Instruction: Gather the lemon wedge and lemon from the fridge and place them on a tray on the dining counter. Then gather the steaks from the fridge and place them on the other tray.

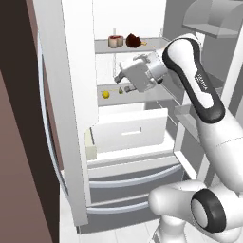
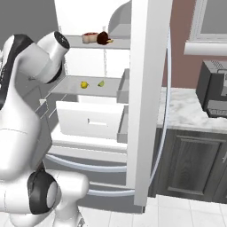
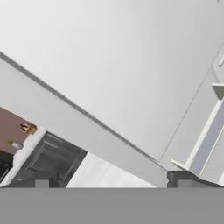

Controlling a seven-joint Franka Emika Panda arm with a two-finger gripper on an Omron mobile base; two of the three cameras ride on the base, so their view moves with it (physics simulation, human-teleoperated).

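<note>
Two fruits sit on the fridge shelf point(image 1: 156, 93): round lemon point(image 1: 105, 94), wedge point(image 1: 120, 90) tip-up beside it; end effector point(image 1: 118, 79) spread wide, empty.

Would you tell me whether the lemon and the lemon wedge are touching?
Apart: the right base view shows bare shelf between lemon and lemon wedge.

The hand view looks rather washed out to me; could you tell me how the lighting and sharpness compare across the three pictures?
Hand view: soft and blurry, mostly flat pale fridge panels, no glare, edges smeared. Left base view: even rendered light, faint shading under the shelves; the lemon reads clearly, the gripper less crisply. Right base view: similarly even, the lemon wedge small but distinct, the marble counter sharpest.
</note>
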